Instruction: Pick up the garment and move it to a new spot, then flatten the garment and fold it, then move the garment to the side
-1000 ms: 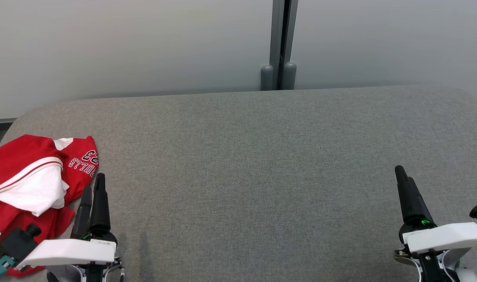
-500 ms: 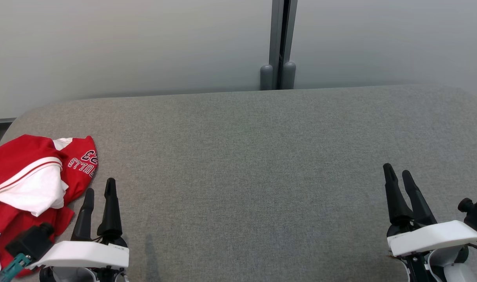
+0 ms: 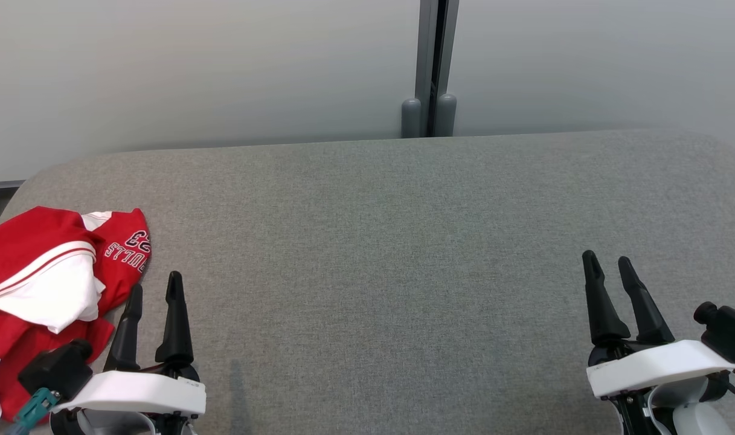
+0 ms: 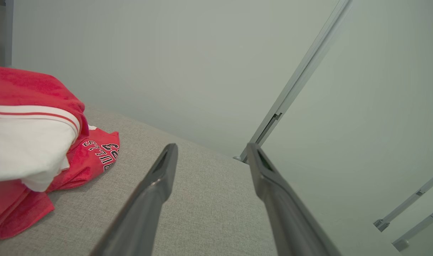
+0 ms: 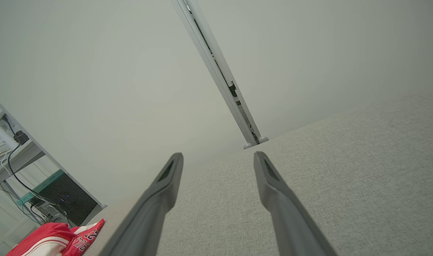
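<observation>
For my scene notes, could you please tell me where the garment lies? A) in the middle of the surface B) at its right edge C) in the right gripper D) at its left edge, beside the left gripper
D: the garment lies at the left edge of the surface, just beside the open left gripper.

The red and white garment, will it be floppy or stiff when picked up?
Probably floppy: the garment lies crumpled in soft overlapping folds, so it should drape from a pinch. Likely light, being thin cloth. Pushed across the woven grey surface, it would probably bunch rather than slide.
</observation>
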Robot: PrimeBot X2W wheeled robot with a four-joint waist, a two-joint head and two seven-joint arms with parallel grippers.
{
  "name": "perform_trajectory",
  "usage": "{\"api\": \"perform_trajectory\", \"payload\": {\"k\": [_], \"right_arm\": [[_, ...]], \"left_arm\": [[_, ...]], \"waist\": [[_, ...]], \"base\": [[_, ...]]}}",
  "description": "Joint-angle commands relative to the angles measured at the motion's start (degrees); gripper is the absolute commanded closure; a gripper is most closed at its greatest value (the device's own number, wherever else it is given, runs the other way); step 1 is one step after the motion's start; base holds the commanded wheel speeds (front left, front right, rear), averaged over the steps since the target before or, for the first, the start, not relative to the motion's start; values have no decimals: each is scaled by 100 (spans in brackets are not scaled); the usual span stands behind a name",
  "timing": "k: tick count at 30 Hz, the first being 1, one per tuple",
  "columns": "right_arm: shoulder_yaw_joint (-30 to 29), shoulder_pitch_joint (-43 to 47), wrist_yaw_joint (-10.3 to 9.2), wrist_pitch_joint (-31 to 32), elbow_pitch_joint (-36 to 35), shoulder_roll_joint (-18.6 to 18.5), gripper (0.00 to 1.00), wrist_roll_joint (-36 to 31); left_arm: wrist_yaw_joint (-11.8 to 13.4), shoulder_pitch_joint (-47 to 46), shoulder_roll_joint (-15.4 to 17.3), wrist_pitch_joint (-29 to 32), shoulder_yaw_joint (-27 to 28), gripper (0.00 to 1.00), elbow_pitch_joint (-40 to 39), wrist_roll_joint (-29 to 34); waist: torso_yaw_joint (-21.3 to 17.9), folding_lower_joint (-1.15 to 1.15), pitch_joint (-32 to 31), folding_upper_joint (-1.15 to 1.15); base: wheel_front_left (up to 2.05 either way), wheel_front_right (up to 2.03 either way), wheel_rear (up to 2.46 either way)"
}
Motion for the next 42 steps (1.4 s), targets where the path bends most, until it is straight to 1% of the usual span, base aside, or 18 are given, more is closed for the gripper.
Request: {"api": "perform_trajectory", "payload": {"k": [1,9,42], "right_arm": [[-1,-120,9,-77,-46,-17,0,-160],[22,-143,10,-203,-73,6,0,-603],[135,-198,13,-589,15,32,0,-1936]], "left_arm": [[27,-35,37,-60,3,0,-65,172],[41,-25,41,-181,-17,0,-86,590],[144,31,52,-565,-139,0,-175,1967]], "waist": [[-4,0,0,0],[-16,0,14,0],[-17,0,68,0]], "base": [[0,0,0],[0,0,0],[0,0,0]]}}
